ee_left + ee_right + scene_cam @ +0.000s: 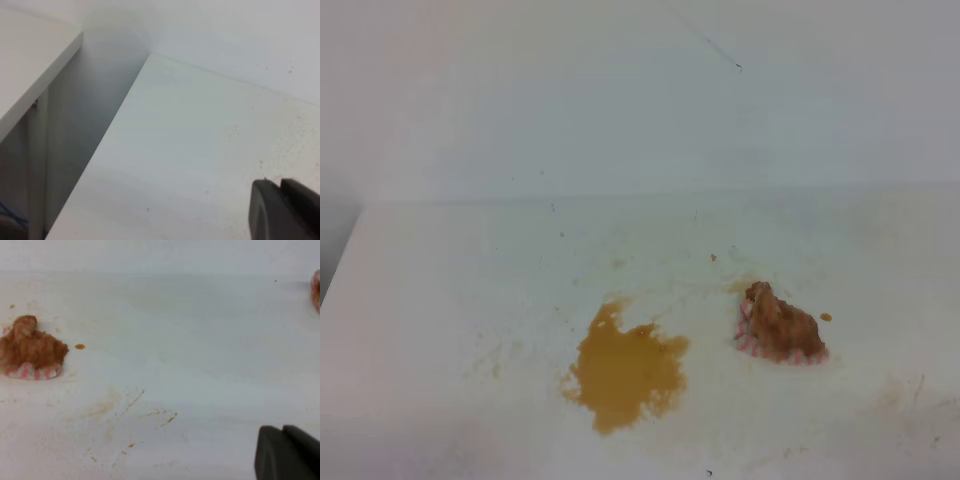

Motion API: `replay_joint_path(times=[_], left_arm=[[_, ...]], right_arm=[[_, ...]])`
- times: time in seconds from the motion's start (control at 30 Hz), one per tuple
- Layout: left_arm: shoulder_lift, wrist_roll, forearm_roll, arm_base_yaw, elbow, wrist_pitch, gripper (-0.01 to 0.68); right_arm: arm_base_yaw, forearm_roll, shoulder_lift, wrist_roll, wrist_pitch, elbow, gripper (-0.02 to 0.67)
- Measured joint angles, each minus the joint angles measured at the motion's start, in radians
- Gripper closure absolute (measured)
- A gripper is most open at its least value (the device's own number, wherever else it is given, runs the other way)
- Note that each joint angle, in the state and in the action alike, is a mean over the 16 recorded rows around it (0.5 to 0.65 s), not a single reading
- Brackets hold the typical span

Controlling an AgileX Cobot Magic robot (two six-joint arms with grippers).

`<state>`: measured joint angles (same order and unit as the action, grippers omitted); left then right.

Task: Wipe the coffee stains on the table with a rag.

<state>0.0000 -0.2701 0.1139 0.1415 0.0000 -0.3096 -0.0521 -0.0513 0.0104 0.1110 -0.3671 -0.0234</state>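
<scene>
Orange-brown liquid, the main part of the stains (pixel 625 372), lies pooled and unwiped near the front middle of the table (pixel 440 290), so little of the task can be judged done. Faint tan smears (pixel 125 407) and a small drop (pixel 79 346) are also left. The rag (pixel 778 327), already soaked brown, rests bunched just right of the pool, apart from it and held by nothing.

Only a dark corner of the left gripper (pixel 285 210) is seen, over bare table near the left edge; likewise the right gripper (pixel 287 452), well right of the rag. Whether either set of fingers is apart cannot be told. Nothing is seen standing between the rag and the pool.
</scene>
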Motion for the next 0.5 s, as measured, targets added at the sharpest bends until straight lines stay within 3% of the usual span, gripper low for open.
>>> replay_joint_path(times=[0.5], left_arm=[[0.0,0.0,0.0,0.0,0.0,0.0,0.676]], right_arm=[[0.0,0.0,0.0,0.0,0.0,0.0,0.651]])
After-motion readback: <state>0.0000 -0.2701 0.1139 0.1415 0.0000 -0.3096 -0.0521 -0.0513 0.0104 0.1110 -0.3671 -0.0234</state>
